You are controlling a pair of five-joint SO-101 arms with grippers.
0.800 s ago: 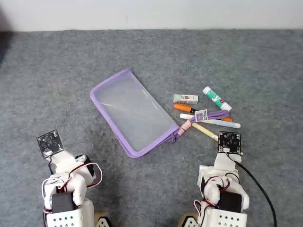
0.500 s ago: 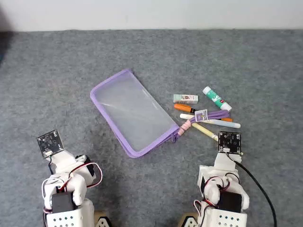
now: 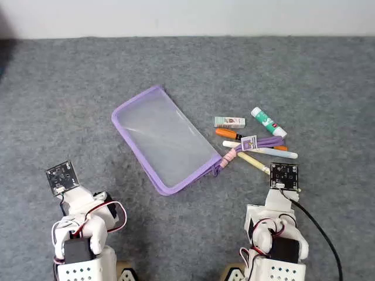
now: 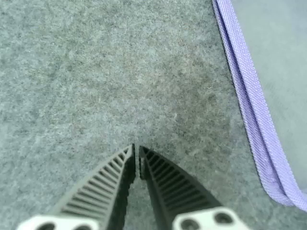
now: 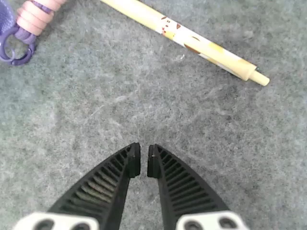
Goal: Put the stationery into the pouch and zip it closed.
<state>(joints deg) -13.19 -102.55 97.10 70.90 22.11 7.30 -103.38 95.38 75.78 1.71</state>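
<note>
A clear pouch with purple trim lies flat mid-table, and its purple edge runs past my left gripper, which is shut and empty over bare carpet. To the pouch's right lie a small green box, a glue stick, an orange marker, a white pen and a yellow pen. A purple strap with a pink charm trails from the pouch. My right gripper is slightly open and empty, just short of the yellow pen and the pink charm.
Grey carpet covers the whole table. Both arms sit folded near the front edge. A white wall bounds the far side.
</note>
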